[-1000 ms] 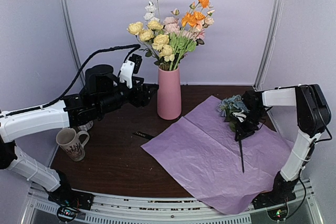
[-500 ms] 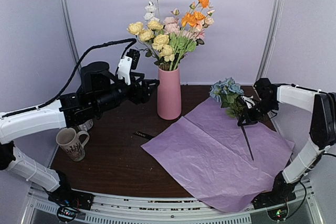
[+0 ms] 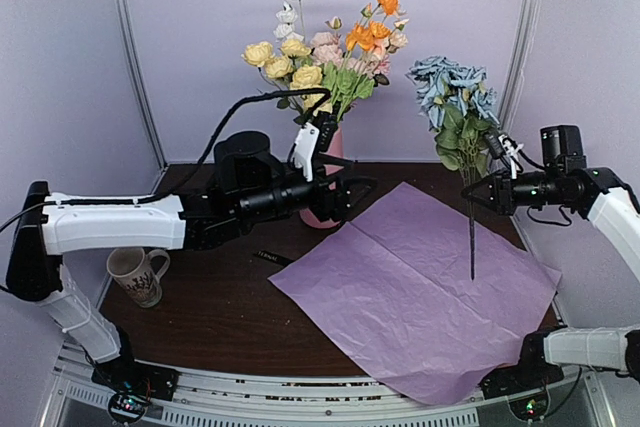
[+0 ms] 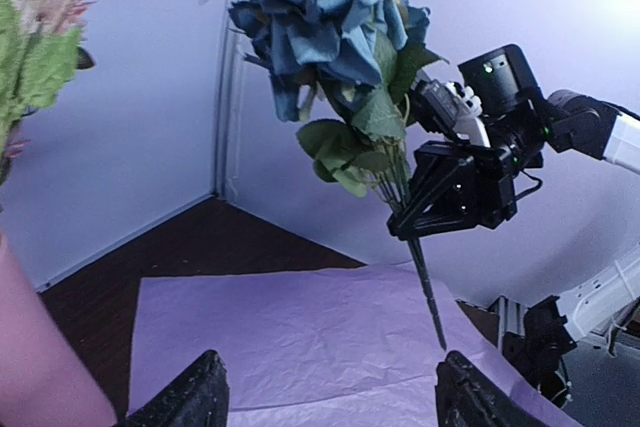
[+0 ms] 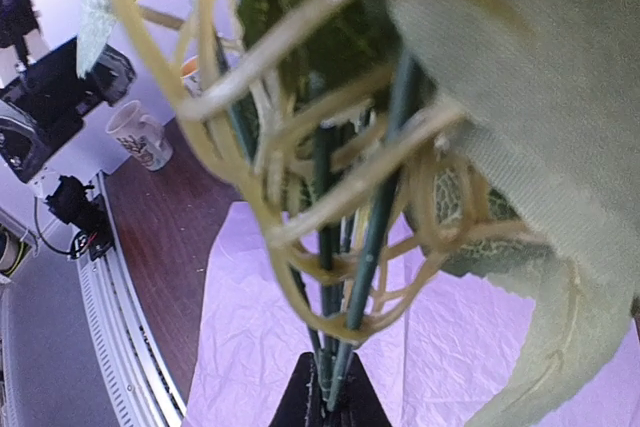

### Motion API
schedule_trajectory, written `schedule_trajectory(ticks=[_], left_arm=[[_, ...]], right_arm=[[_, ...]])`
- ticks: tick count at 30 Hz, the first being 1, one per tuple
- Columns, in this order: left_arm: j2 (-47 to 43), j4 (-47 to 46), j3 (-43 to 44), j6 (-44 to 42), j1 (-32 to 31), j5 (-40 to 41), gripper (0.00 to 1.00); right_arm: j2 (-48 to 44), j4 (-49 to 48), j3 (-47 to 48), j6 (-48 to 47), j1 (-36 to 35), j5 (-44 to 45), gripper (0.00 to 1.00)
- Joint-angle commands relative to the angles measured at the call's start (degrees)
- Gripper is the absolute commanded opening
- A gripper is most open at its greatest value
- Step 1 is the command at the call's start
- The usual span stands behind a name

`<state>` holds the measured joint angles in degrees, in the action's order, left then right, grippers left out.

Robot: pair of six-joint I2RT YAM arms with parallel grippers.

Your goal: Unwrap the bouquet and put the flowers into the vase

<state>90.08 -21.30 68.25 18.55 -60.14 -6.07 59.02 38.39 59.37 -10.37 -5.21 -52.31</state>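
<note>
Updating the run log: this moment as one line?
right gripper: shut on blue fabric rose bunch | left gripper: open, by tall pink vase | lilac tissue paper: flat

A patterned mug (image 3: 135, 274) stands upright near the left edge of the dark wooden table (image 3: 220, 317).

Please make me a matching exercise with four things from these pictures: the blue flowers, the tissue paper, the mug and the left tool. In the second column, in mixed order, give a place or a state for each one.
Column 1
1. blue flowers
2. tissue paper
3. mug
4. left tool

Column 2
a. spread flat on the table
b. open, holding nothing, close to the pink vase
c. held upright in the air by the right tool
d. standing on the table near its left side

Pairs: 1-c, 2-a, 3-d, 4-b
</note>
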Motion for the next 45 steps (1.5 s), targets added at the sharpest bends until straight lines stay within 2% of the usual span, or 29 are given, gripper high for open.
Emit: schedule_trajectory(ticks=[1, 5, 13, 19, 27, 36, 38, 42, 45], left_arm=[[3.73, -10.15, 4.40, 3.36, -1.91, -7.75, 0.72], [6.66, -14.81, 6.20, 5.34, -2.83, -9.60, 0.71], [10.68, -15.56, 10.92, 5.80, -3.23, -10.57, 0.68], [13.75, -16.12, 15.06, 7.26, -3.27, -12.48, 0.59], [16.76, -16.40, 17.78, 8.90, -3.27, -13.93, 0.37], [18.00, -16.52, 19.78, 9.22, -3.23, -16.85, 0.01], [17.58, -15.95, 19.90, 8.63, -3.23, -17.04, 0.00], [15.73, -14.41, 19.35, 6.94, -3.23, -17.09, 0.00], [13.14, -12.55, 18.12, 4.65, -3.16, -16.73, 0.00]], right_arm=[[-2.24, -4.34, 0.30, -1.63, -3.57, -8.17, 0.00], [-2.12, -4.77, 2.81, -1.50, -9.21, -8.72, 0.00], [2.18, -5.76, 7.25, -0.83, -17.54, -10.88, 0.00], [3.89, -5.44, 7.79, -0.97, -20.73, -10.29, 0.00], [3.60, -4.65, 7.64, -1.62, -21.49, -8.75, 0.00], [3.55, -1.06, 9.44, -3.27, -21.59, -4.96, 0.00], [3.07, 0.01, 9.44, -3.96, -21.59, -4.18, 0.08], [1.32, 2.96, 9.41, -5.68, -21.39, -0.87, 0.38], [-0.23, 6.41, 8.94, -7.79, -20.25, 1.20, 0.55]])
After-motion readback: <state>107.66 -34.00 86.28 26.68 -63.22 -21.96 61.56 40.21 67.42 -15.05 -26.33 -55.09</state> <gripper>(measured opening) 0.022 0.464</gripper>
